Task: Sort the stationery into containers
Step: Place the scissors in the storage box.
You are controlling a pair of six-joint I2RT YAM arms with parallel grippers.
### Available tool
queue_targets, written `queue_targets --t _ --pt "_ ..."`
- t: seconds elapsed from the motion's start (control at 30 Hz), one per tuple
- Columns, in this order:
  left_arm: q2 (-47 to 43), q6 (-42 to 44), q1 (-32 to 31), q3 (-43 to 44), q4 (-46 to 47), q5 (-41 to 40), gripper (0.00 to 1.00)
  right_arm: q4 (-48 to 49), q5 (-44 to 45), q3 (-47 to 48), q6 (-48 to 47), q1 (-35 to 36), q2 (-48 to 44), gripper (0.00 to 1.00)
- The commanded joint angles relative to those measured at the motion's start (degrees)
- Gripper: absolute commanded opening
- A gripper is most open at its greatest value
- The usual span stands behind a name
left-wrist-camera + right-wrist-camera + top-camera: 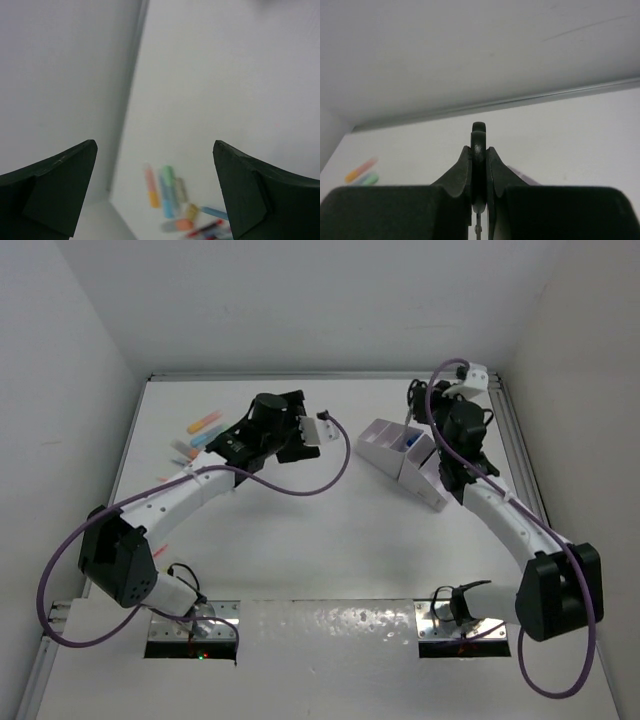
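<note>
My left gripper (290, 427) is open and empty, hovering over the table right of the stationery pile. Its wrist view (154, 143) shows the blurred pile below: an orange highlighter (151, 187), a green and blue highlighter (167, 192), a red pen (207, 229) and a blue-capped piece (216, 212). The orange highlighter (203, 421) lies at the far left. My right gripper (413, 400) is shut on the black handle of a small pair of scissors (478, 147), blade pointing down, above the white and lilac organiser (390, 447).
The left wall runs close behind the pile. The back wall and a metal rail (520, 100) stand behind the organiser. A blue item (412, 440) sits in one organiser compartment. The orange highlighter (361, 170) shows far left in the right wrist view.
</note>
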Motion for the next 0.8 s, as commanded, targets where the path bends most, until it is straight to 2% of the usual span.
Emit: queue_targets --t 0.0,0.17,0.2,0.27,0.33,0.43,0.57,0.77 --pt "0.62 -28.68 4.53 -0.07 -7.58 1.18 1.0 14.58 24.69 -6.61 3.36 -0.42 -2.05 0.0" --pt "5.63 -48.31 11.48 3.62 -15.69 1.79 1.0 26.64 39.2 -12.25 -0.84 0.02 0.23 0.0" --pt "5.98 -49.84 12.37 3.71 -16.4 1.7 1.0 30.23 43.75 -12.87 -1.46 0.11 0.66 0.0" --pt "5.55 -53.0 14.3 3.19 -16.06 1.61 1.0 34.11 47.2 -14.89 -3.3 0.37 1.11 0.0" --pt "5.02 -53.72 14.66 1.61 -15.27 1.79 1.0 40.17 50.29 -15.86 -5.5 0.63 2.77 0.0" --pt "4.76 -53.98 15.1 0.38 -14.74 1.7 1.0 48.61 54.5 -16.22 -14.36 2.21 6.45 0.0" --pt "4.41 -54.42 15.71 -0.15 -13.34 1.88 1.0 59.14 56.53 -16.22 -18.95 3.71 11.91 0.0" --pt "4.32 -54.33 17.38 0.64 -12.54 1.79 1.0 63.75 56.79 -15.26 -22.73 7.22 18.07 0.0"
